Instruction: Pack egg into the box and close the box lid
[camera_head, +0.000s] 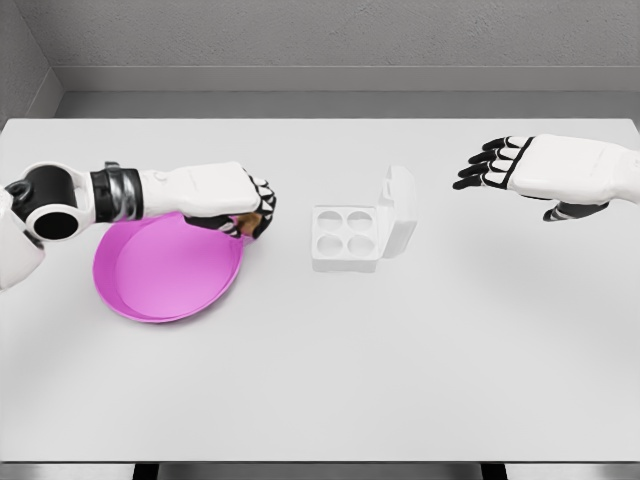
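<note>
Now left hand (240, 208) curled on brown egg (246, 222) over pink bowl (168, 268), left of open box (346, 238). Right hand (560, 172) far right, fingers spread, holding nothing.

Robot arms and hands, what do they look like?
Both arms are glossy white shells. The left arm has round black joints and a silvery ribbed wrist band. Each robot hand, left and right, has a white back and black fingers with white segments.

Brown egg (243, 224) in curled fingers; white four-cup box (346, 238) open, lid upright.
</note>
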